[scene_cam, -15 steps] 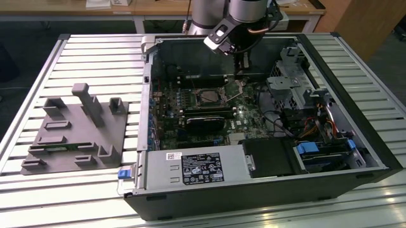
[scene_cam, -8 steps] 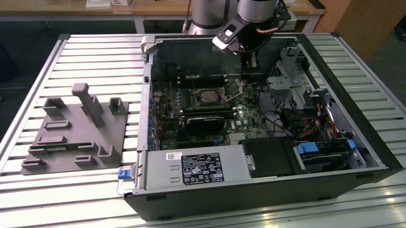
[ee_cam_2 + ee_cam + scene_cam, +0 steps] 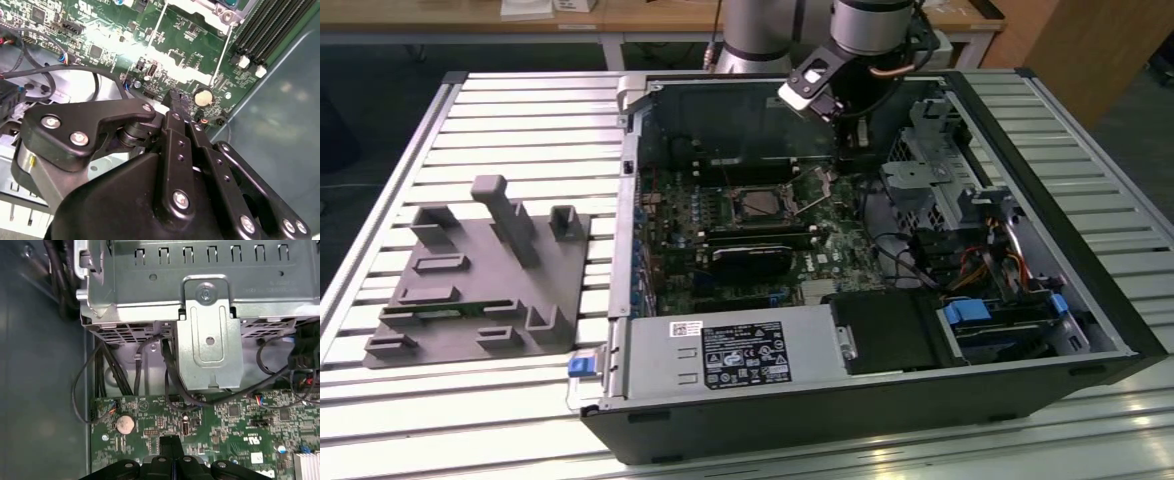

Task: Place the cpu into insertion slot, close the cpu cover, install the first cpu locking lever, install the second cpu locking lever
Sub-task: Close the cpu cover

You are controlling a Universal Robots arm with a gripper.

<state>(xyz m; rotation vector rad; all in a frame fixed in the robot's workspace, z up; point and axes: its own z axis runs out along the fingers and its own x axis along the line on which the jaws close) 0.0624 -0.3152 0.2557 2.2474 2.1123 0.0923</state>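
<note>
**Closed gripper held over the board's edge, apart from the slot**

In the second wrist view the black two-fingered gripper (image 3: 179,100) is seen with its fingers pressed together, and nothing is caught between them. The tips are poised just above the green circuit board (image 3: 230,415), near a round silver coin battery (image 3: 125,424) that is mounted close to the board's edge. Past that edge, a silver sheet-metal drive cage (image 3: 210,335) with black cables hanging below it is shown in the first wrist view.

In the exterior view the small square insertion slot with a silver rim and dark centre (image 3: 761,205) is found near the middle of the board. The board is housed in the open black computer case (image 3: 854,420), which is laid on its side on the slatted metal desk (image 3: 520,130). The gripper is positioned apart from the slot, toward the exterior view's right and nearer the case's far wall. What lies in the slot's dark centre cannot be told. A grey moulded parts holder (image 3: 480,290) is set on the desk beside the case, at the exterior view's left.
</note>
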